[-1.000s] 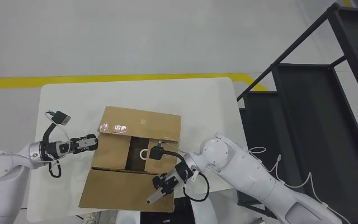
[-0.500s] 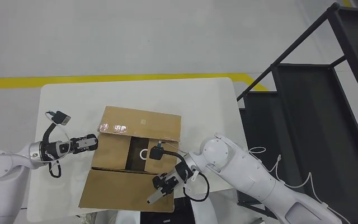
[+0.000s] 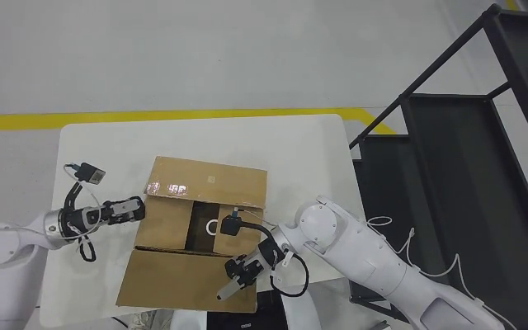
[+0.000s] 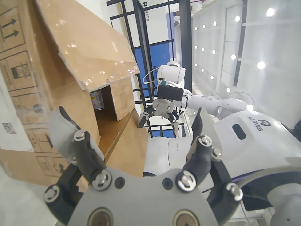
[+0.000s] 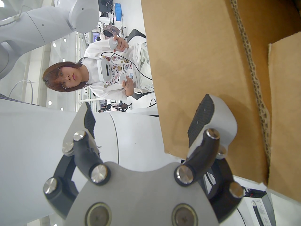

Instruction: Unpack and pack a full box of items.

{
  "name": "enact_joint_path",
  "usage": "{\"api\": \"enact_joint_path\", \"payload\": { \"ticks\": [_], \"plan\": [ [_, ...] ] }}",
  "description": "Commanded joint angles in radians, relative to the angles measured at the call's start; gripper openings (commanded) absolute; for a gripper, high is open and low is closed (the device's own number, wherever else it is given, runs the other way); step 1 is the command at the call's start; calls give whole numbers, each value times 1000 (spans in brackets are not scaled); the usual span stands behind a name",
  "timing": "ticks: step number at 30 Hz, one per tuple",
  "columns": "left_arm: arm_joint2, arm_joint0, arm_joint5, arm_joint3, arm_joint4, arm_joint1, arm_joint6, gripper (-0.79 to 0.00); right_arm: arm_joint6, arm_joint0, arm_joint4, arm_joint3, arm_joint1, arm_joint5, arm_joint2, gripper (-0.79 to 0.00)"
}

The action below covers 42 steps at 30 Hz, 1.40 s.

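The cardboard box [image 3: 206, 186] sits in the middle of the white table [image 3: 289, 148] with its outer flaps folded inward. From above, the gap between the flaps shows as a dark slot with a pale round shape in it, too small to name. The left wrist view looks in under a raised flap, where a can [image 4: 97, 99] stands inside the box. Most of the can is hidden behind an inner flap [image 4: 117, 99] (only a strip of label and the lower rim show). Whatever else the box holds is out of sight.

The left gripper [image 4: 129, 115] hangs just beside the box's left side, its jaws wide apart and empty. Whether a finger touches the cardboard cannot be told. The right gripper [image 5: 147, 109] is at the right-hand corner of the near flap [image 3: 186, 280], its jaws likewise apart and empty. In the right wrist view one finger overlaps the flap's edge, but contact there cannot be judged.
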Motion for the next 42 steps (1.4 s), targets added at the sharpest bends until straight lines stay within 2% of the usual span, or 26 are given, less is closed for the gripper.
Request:
{"api": "enact_joint_path", "payload": {
  "ticks": [1, 9, 18, 23, 29, 34, 42],
  "plan": [
    [9, -7, -2, 1, -4, -1, 6, 0, 0, 0, 0, 0, 0, 0, 0, 0],
    [36, -45, -1, -2, -20, -4, -2, 0, 0, 0, 0, 0, 0, 0, 0, 0],
    [95, -101, 29, 31, 89, -10, 95, 0, 0, 0, 0, 0, 0, 0, 0, 0],
    [113, -123, 28, 37, 16, -14, 55, 0, 0, 0, 0, 0, 0, 0, 0, 0],
    [125, -175, 19, 2, -42, -17, 24, 0, 0, 0, 0, 0, 0, 0, 0, 0],
    [160, -243, 34, -4, -42, -25, 46, 0, 0, 0, 0, 0, 0, 0, 0, 0],
    [270, -425, 48, 105, -64, -52, 68, 0, 0, 0, 0, 0, 0, 0, 0, 0]
  ]
}}
